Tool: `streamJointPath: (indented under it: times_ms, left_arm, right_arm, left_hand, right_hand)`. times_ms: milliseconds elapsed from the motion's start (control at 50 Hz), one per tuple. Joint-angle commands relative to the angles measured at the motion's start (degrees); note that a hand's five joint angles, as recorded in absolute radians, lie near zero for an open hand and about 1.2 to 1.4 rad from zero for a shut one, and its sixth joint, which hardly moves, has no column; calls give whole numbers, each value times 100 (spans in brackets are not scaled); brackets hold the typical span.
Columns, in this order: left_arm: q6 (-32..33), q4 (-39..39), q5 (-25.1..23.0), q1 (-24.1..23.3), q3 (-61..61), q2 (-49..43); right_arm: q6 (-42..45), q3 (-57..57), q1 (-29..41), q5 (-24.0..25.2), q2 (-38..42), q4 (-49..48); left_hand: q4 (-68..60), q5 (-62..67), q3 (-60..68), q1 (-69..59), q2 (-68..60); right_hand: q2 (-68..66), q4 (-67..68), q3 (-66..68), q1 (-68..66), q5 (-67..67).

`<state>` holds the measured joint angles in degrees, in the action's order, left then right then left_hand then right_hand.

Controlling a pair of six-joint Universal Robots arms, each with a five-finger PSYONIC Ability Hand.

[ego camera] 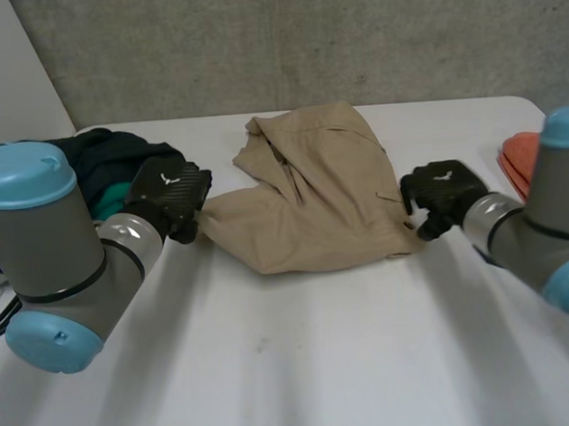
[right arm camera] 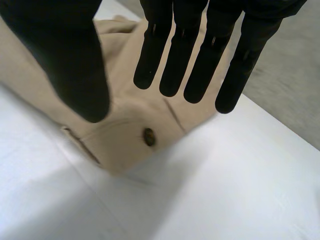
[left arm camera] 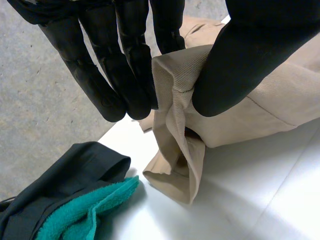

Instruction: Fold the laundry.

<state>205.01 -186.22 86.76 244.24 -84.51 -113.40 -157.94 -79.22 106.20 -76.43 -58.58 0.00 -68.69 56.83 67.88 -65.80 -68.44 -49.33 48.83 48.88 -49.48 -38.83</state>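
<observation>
I judge the fold barely begun. The tan garment (ego camera: 307,187) lies rumpled in the middle of the worktop (ego camera: 303,357), bunched and creased, with no clean fold line I can make out. It needs spreading flat first, and then every fold is left to do. Behind my left arm a dark garment (ego camera: 107,156) and a teal cloth (ego camera: 114,197) sit in a heap, unfolded, so I count those as waiting too. At the far right edge lies an orange cloth (ego camera: 523,155); I cannot tell whether it is folded.

The left robot hand (ego camera: 170,196) is at the garment's left edge, arm low and reaching inward. From its wrist camera I see that hand (left arm camera: 100,65) pinching a thick doubled hem between thumb and fingers, the cloth hanging in a loop below the grip, just beside the teal cloth (left arm camera: 85,215).

The right robot hand (ego camera: 441,196) sits at the garment's right corner. On its own camera the hand (right arm camera: 65,55) is spread wide, fingers straight and thumb apart, holding nothing, poised over the corner near a dark button (right arm camera: 148,136). I cannot tell whether the fingertips touch the fabric.
</observation>
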Motion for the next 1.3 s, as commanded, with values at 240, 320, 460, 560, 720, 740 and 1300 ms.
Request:
streamJointPath:
  times_ms: [240, 320, 460, 560, 720, 740, 1300]
  left_arm:
    - [-303, 517, 25, -113, 654, 73]
    - [-549, 701, 25, -139, 918, 81]
    - [-699, 860, 60, -192, 1050, 11]
    - [-699, 851, 104, -175, 1094, -68]
    - [-699, 877, 183, -113, 1436, -384]
    - [-699, 895, 209, -104, 1541, -472]
    - [-743, 1202, 403, -87, 2043, -683]
  right_arm:
    - [-150, -981, -249, 550, -708, 896]
    - [-333, -841, -73, 577, -269, 546]
    - [-703, -358, 120, 366, 347, -184]
    - [-695, -33, 287, 305, 611, -519]
    - [-589, 820, 446, 165, 1235, -651]
    - [-589, 925, 437, 33, 1261, -633]
    - [-97, -199, 296, -73, 277, 334]
  left_hand:
    - [-1131, 1317, 1212, -1420, -1156]
    - [-1131, 1317, 1212, -1420, -1156]
    - [-1131, 1317, 1212, -1420, -1156]
    - [-1131, 1317, 1212, -1420, -1156]
    - [-1131, 1317, 1212, -1420, -1156]
    - [-1131, 1317, 1212, -1420, -1156]
    - [-1131, 1317, 1212, -1420, -1156]
  right_hand:
    - [-815, 865, 860, -800, -865]
    - [1824, -1774, -1778, 1838, 1774]
    - [2789, -2739, -2744, 2804, 2739]
    - [2789, -2739, -2744, 2804, 2739]
    - [2168, -2118, -2123, 2182, 2118]
    - [1917, -1867, -1872, 1932, 1867]
    - [-2175, 2225, 2221, -2161, -2225]
